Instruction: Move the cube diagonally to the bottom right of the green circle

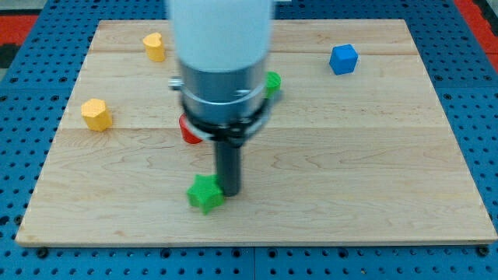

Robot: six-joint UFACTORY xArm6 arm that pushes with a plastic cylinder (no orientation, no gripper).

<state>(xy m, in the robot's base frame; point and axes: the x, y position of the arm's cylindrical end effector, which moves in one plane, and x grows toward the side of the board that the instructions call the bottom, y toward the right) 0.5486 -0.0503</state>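
A blue cube (343,59) sits near the view's top right of the wooden board (373,155). A green block (272,83), mostly hidden behind the arm, shows just right of the arm's body; its shape cannot be made out. My tip (228,190) rests at the view's lower middle, touching the right side of a green star-shaped block (205,194). The cube is far up and to the right of my tip.
A yellow heart-shaped block (155,47) lies at the top left. A yellow hexagon-like block (96,114) lies at the left. A red block (189,131) is partly hidden behind the arm. The arm's wide body (222,62) blocks the board's upper middle.
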